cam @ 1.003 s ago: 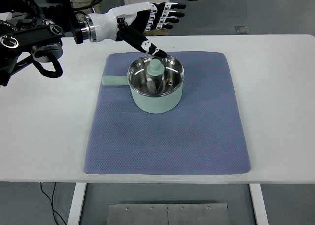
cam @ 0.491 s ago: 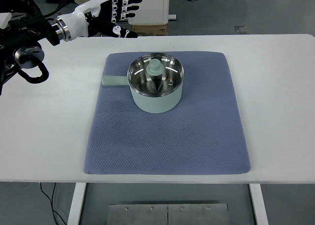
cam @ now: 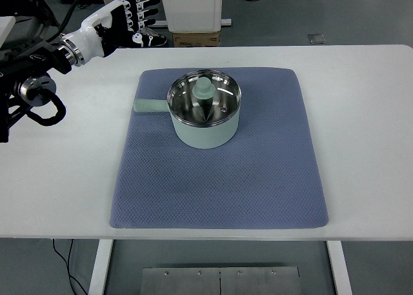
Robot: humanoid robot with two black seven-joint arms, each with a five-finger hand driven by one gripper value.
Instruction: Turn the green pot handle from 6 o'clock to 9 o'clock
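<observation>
Already the green pot (cam: 204,111) sits on the blue mat (cam: 219,172) toward the desk's (cam: 361,133) far edge, handle (cam: 150,105) pointing left. Left hand (cam: 126,20) hangs spread, empty, beyond the far-left corner; any return sweep could knock the handle off position.

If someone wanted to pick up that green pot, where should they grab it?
Probably by the handle: it juts flat from the green pot toward the picture's left, clear above the blue mat, so come from that side. The lid knob would likely lift only the lid.
</observation>
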